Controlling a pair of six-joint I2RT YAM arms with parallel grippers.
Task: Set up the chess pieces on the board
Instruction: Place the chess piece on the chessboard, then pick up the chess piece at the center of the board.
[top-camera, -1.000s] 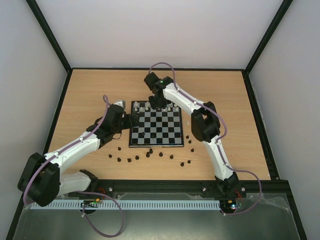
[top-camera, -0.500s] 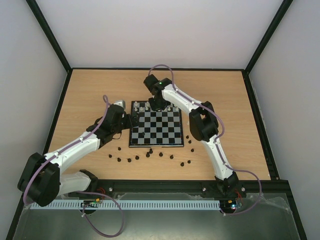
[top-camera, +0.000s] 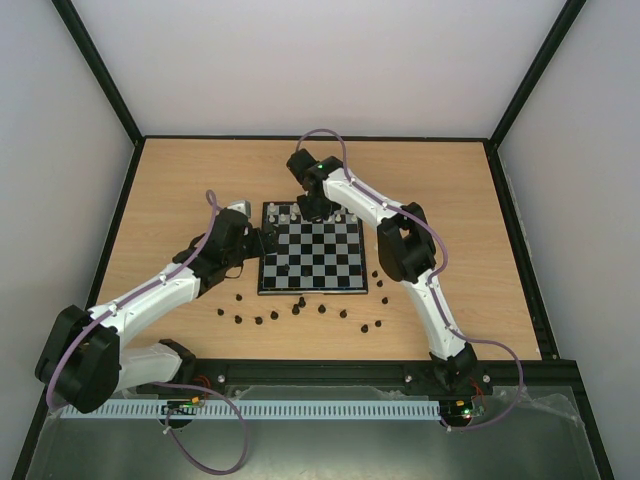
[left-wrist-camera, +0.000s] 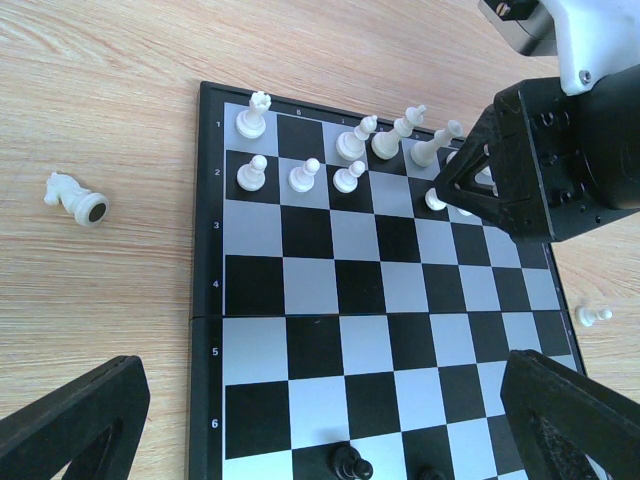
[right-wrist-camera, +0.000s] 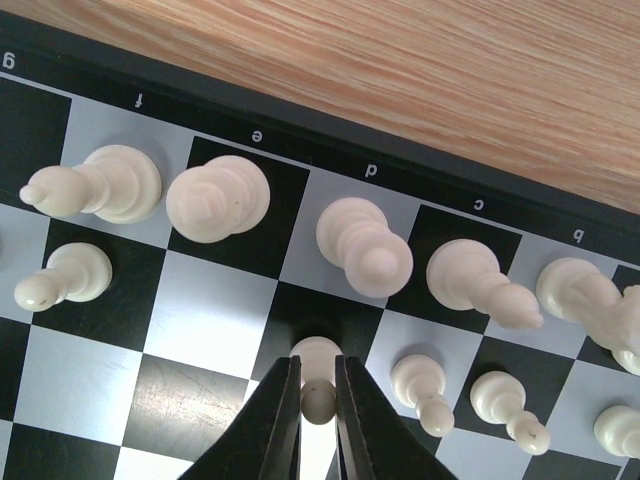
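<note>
one white pawn inside right gripper, perhaps gripped

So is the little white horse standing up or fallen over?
Fallen over: the white horse lies sideways on the table beside the board, base showing.

two white robot arms, left arm and right arm, with bulky black joints. a thin purple cable loops along each. green light on the right wrist. black wedge-shaped fingers.
</note>
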